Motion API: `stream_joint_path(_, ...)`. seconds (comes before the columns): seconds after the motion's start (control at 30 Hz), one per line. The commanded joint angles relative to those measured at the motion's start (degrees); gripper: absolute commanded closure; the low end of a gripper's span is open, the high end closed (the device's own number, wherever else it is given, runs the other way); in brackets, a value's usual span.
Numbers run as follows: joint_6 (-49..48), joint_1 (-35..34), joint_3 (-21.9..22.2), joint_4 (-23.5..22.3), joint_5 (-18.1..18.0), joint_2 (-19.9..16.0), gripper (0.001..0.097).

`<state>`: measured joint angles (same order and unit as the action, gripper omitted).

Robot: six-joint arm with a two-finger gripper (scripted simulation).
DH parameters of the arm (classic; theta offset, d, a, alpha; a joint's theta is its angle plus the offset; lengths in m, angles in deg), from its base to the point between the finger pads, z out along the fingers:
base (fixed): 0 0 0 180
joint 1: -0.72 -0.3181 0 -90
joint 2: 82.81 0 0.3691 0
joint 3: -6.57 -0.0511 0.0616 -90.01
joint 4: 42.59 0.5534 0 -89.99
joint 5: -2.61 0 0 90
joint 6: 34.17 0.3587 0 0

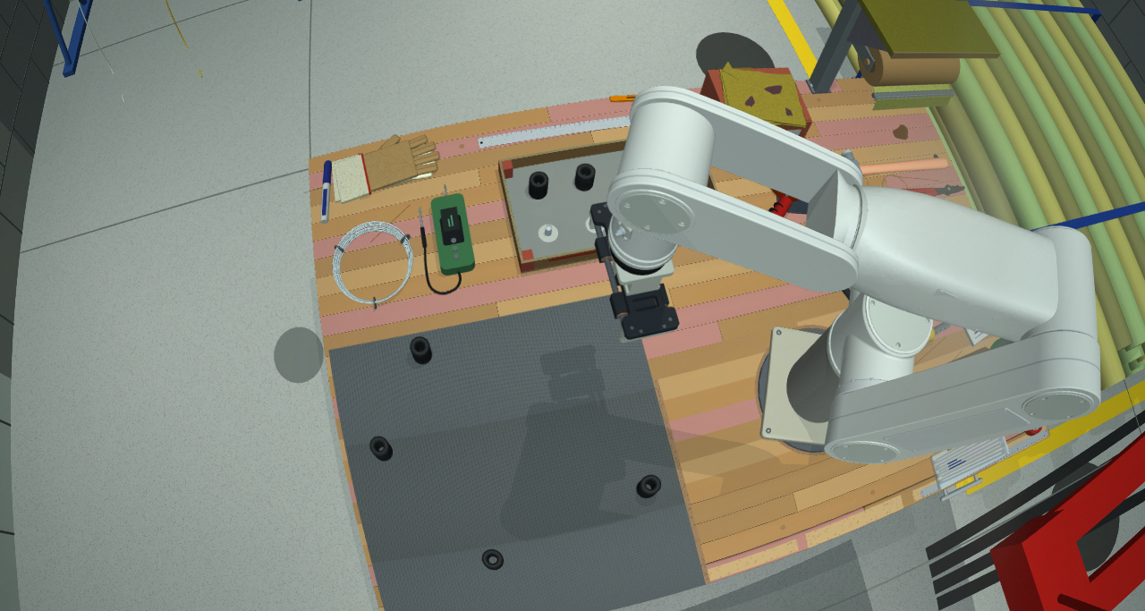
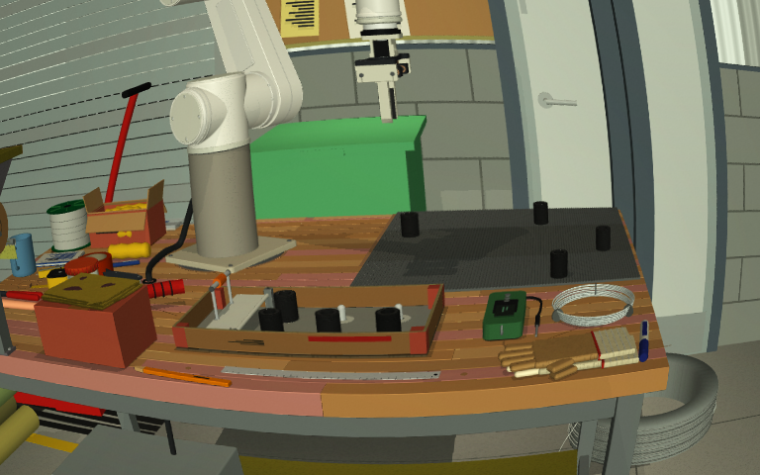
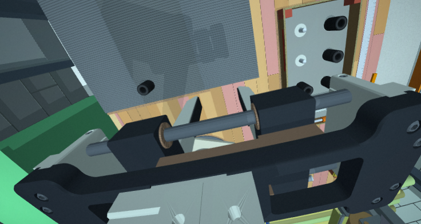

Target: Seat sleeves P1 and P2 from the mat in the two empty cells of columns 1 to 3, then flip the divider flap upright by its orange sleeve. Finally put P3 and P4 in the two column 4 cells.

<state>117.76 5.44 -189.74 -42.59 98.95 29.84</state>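
Observation:
On the dark grey mat at the bench's near end stand several black sleeves: one at the far-left corner, one on the left, one on the right and one near the front. Beyond the mat sits the brown tray, holding black sleeves and two bare white pegs. The divider flap lies flat, its orange sleeve at the tray's end. My gripper hangs high above the bench between tray and mat, open and empty.
Behind the bench stand a green cabinet and a door. The arm's base rises beside the mat. A green meter, wire coil, glove, steel ruler and red box lie around the tray.

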Motion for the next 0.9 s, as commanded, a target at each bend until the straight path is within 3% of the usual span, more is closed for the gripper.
stream_joint_path(0.0,0.00,0.00,0.06,0.00,0.00,0.02,0.0486)
stream_joint_path(0.57,-0.62,0.00,0.06,0.00,0.00,0.02,0.0486)
stream_joint_path(0.87,-6.83,0.00,0.06,0.00,0.00,0.02,0.0486)
